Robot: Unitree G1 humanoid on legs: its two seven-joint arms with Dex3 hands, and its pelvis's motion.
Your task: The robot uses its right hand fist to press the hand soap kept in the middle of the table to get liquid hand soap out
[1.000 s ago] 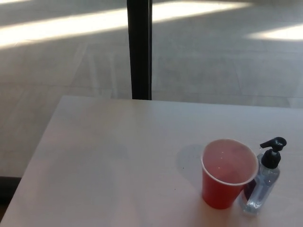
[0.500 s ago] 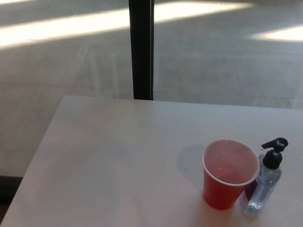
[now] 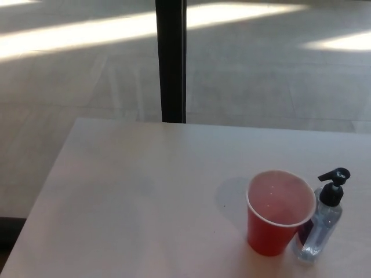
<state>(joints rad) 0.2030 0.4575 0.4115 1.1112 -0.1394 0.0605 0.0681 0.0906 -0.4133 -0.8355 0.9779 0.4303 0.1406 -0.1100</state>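
Soap bottle of clear plastic with black pump [image 3: 320,223] stands lower right on pale bench [image 3: 145,197], touching red plastic cup [image 3: 279,212]; no hands visible, so fingers cannot be judged.

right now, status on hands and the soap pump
Both hands out of view. Soap bottle upright on table, pump up. Red cup stands against its left side, close to the pump head.
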